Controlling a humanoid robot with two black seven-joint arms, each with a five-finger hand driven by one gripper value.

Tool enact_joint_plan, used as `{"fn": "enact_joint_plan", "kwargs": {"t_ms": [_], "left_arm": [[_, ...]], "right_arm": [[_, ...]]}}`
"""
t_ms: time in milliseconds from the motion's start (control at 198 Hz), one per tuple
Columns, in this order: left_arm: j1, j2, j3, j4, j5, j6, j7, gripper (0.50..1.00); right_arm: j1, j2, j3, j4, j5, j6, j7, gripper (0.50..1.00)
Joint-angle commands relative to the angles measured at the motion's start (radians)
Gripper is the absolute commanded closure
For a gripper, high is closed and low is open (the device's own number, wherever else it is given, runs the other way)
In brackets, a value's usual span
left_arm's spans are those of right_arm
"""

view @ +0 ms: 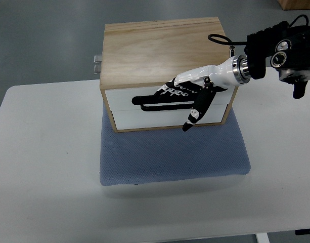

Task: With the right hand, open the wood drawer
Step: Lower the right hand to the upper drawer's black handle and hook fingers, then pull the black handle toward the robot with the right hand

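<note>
1. Drawer unit: wooden box (pixel 162 48) with two white-fronted drawers stacked on its near face, standing toward the far edge of the table, roughly midway between left and right edges.
2. Upper drawer (pixel 122 96): white front with a long black bar handle (pixel 144 99) running across it; the front appears flush with the box frame, so the drawer looks closed.
3. Lower drawer (pixel 155 117): white front directly beneath, also flush.
4. Right hand (pixel 187 93): black-and-white fingered hand whose arm enters from the right edge; it lies against the upper drawer front, fingers (pixel 170 91) extended leftward along the handle and overlapping it. Whether they are hooked round the bar cannot be told. The thumb (pixel 195 112) points down across the lower drawer front.
5. Blue pad (pixel 170 157): textured cushion under the box, extending toward the near edge of the table.
6. Table (pixel 43 167): white surface carrying pad and box.
7. Metal fitting (pixel 97 63): small bracket projecting from the box's far left side.
</note>
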Motion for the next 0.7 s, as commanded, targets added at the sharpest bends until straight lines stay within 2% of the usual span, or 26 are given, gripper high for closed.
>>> {"fn": "enact_joint_plan", "kwargs": {"t_ms": [0,363,539,696], "left_arm": [[0.000,0.000,0.000,0.000,0.000,0.000,0.000,0.500],[0.000,0.000,0.000,0.000,0.000,0.000,0.000,0.500],[0.000,0.000,0.000,0.000,0.000,0.000,0.000,0.500],[0.000,0.000,0.000,0.000,0.000,0.000,0.000,0.500]], "right_arm": [[-0.006,0.005,-0.001,0.000,0.000,0.000,-0.002,0.550],[-0.015,0.004,-0.015,0.000,0.000,0.020,-0.009,0.550],[0.002,-0.013,-0.016,0.017,-0.002,0.105,-0.009,0.548],[0.012,-0.036,-0.016,0.043,-0.021,0.139,-0.009,0.550]]}}
